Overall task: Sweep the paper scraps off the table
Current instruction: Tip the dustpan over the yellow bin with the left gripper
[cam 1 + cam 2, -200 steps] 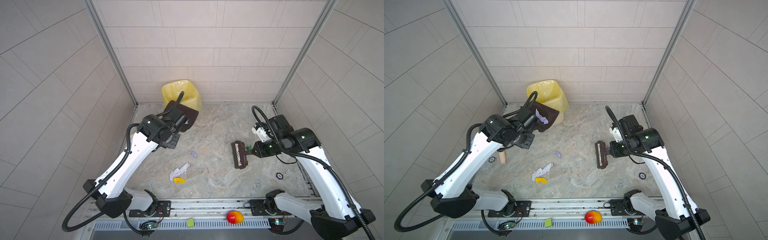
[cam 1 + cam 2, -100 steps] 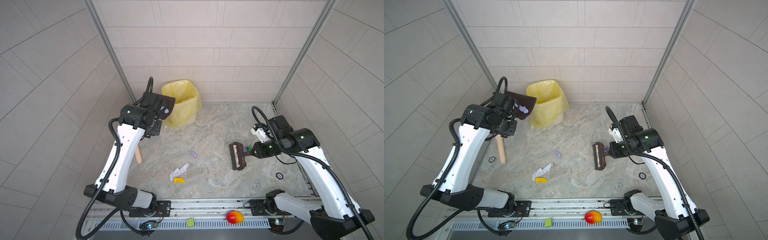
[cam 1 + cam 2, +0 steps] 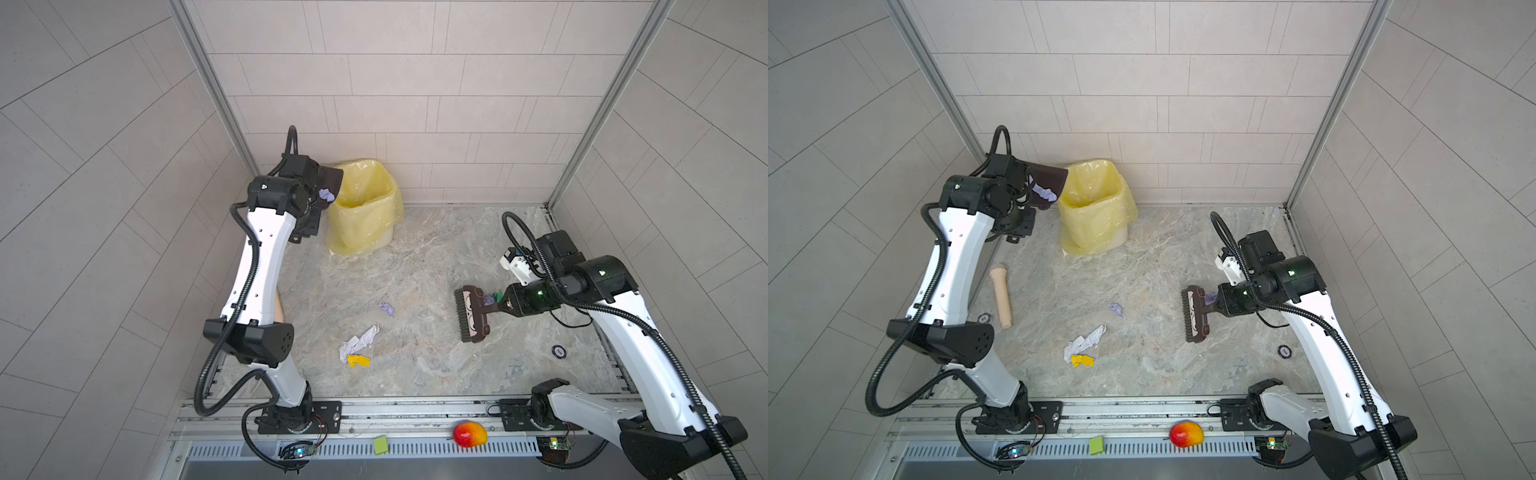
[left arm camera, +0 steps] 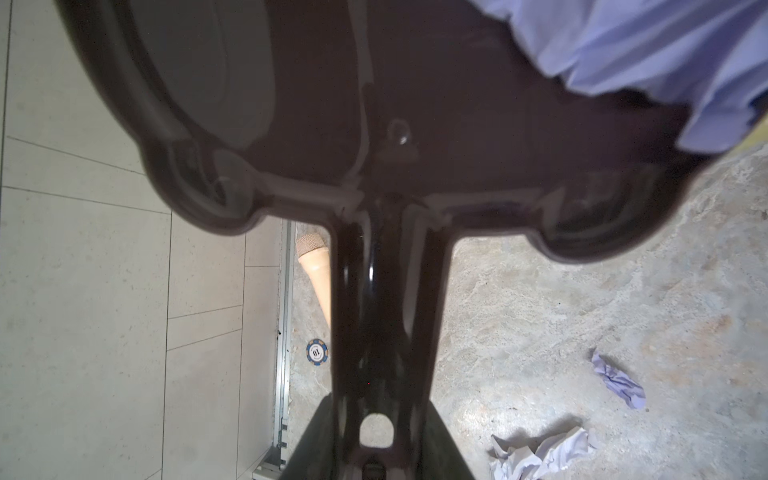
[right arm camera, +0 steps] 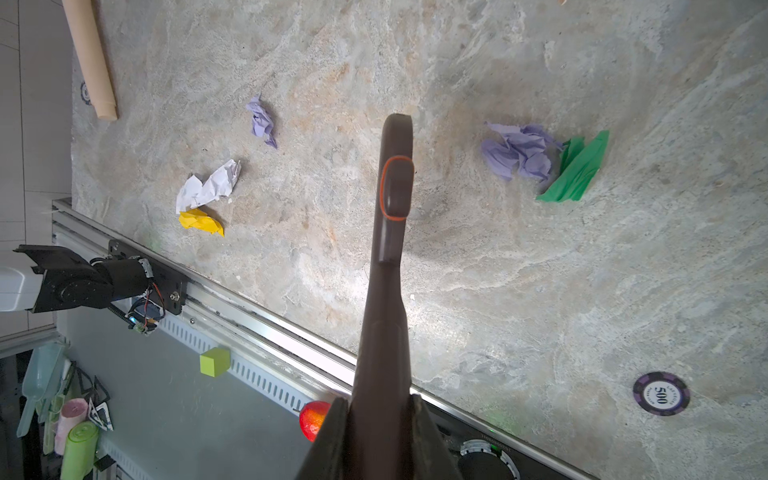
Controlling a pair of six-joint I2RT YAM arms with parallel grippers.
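My left gripper [image 4: 380, 419] is shut on the handle of a dark brown dustpan [image 3: 330, 178], held high beside the left rim of the yellow-bagged bin [image 3: 361, 232]. A lavender scrap [image 3: 1045, 192] lies in the pan. My right gripper [image 5: 380, 405] is shut on the handle of a brown brush [image 3: 469, 316], low over the table [image 3: 415, 257] at the right. Paper scraps lie loose: one lavender [image 3: 386, 308], one white [image 3: 359, 338] and one yellow [image 3: 358, 360] mid-table. A lavender one [image 5: 517, 151] and a green one [image 5: 575, 170] sit behind the brush head.
A beige cylinder [image 3: 1001, 297] lies near the left wall, with a poker chip [image 3: 983, 318] by it. Another chip [image 3: 559, 352] lies at the right front. A mango [image 3: 469, 434] and a lime-green square [image 3: 380, 444] rest on the front rail.
My left arm has swung the dustpan from in front of the bin up to the bin's left side. The brush has edged slightly left.
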